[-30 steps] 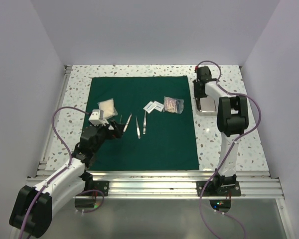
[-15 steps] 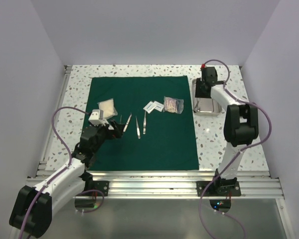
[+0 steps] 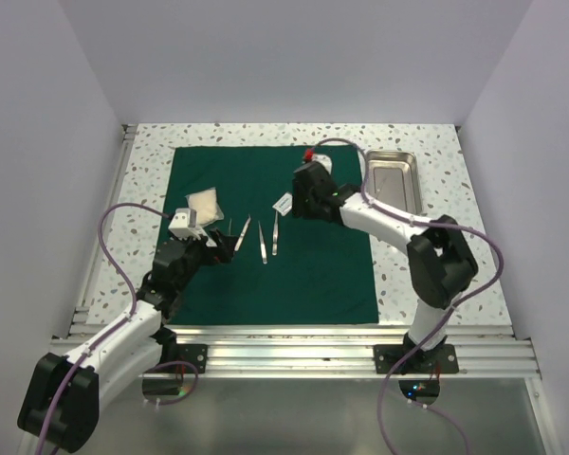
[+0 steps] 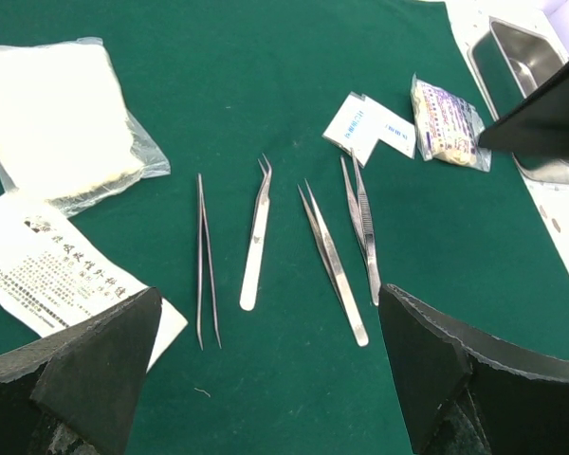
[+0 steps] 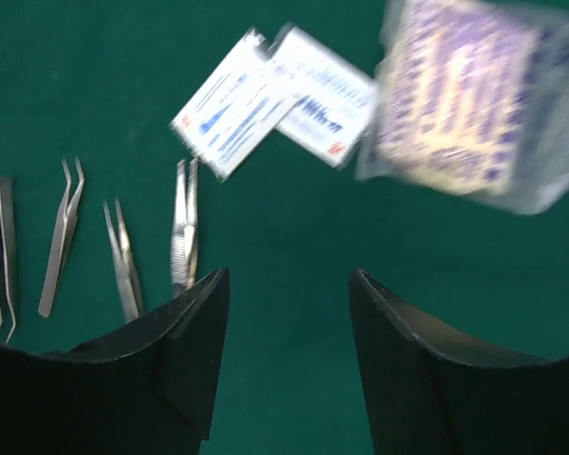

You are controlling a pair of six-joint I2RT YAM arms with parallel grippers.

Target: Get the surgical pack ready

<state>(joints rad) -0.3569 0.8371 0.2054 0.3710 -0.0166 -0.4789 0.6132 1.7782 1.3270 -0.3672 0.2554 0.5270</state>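
The left jaws are gaping empty beside tweezers [image 4: 257, 237] on the surgical pack [image 3: 313, 275]. The right jaws are hanging parted, grasping nothing, sachets [image 5: 237, 100] at 12 o'clock.

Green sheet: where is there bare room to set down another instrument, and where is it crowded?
Bare on the green sheet: the near strip, between the tweezers and the near edge, and the far strip beyond the gauze pouch. Crowded: the middle band, pouch through tweezers to packets.
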